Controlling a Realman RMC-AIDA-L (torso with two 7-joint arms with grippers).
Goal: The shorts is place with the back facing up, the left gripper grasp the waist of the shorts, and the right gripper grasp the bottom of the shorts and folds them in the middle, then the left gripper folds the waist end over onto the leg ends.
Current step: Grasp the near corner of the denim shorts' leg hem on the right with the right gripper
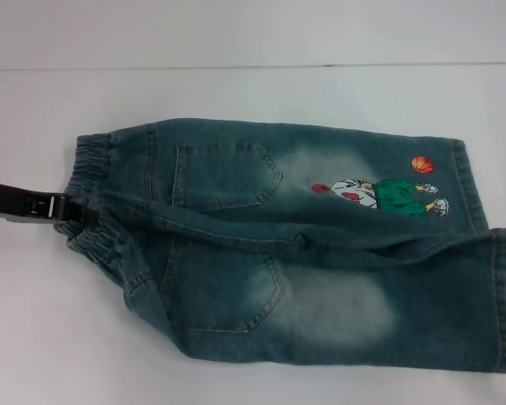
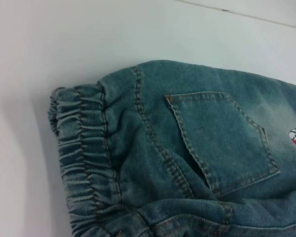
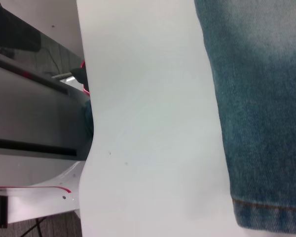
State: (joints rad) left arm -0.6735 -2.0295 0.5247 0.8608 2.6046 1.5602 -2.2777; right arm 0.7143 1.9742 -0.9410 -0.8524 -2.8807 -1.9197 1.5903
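The blue denim shorts lie back up on the white table, both patch pockets showing. The ruffled waist points left and the leg hems point right, with the cartoon print on the far leg. My left gripper comes in from the left edge and is shut on the middle of the waist, where the band bunches and a ridge of cloth runs toward the crotch. In the left wrist view the waist and one pocket fill the picture. One stitched hem appears in the right wrist view. The right gripper is out of view.
The table's edge runs close to the leg end of the shorts in the right wrist view, with grey and white equipment and floor beyond it. Bare white table surrounds the shorts on the far and left sides.
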